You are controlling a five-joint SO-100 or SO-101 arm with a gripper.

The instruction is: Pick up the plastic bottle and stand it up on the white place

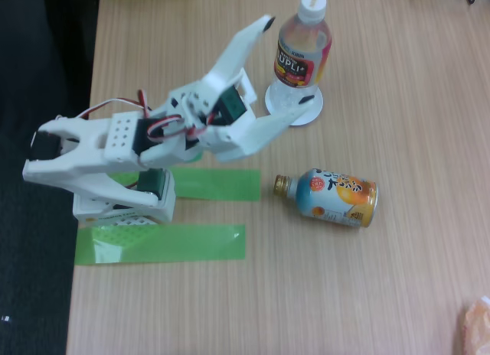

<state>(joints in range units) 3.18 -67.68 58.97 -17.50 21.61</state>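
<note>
From my fixed view: the plastic bottle (302,45) stands upright on the white place (295,104), a flat round disc on the light wood-grain surface (367,278). Bottle is clear plastic with a white cap; label is black, red, yellow and pink, and I read "UPLI+", first letter turned out of sight. Small top line looks like "KIRIN", too blurry to be sure.

Fingers (288,62) are spread wide and hold nothing: one white, black-tipped finger points up left of the cap, the other ends over the disc's rim by the bottle base. Can't tell if that tip touches the disc.

Arm is white printed plastic with red and black wires; its base sits between two glossy green tape strips (161,243).

An orange-and-blue can-bottle (331,196) with a gold cap lies on its side nearby; its print is unreadable. Something orange (476,326) is cut off at the bottom right corner.
</note>
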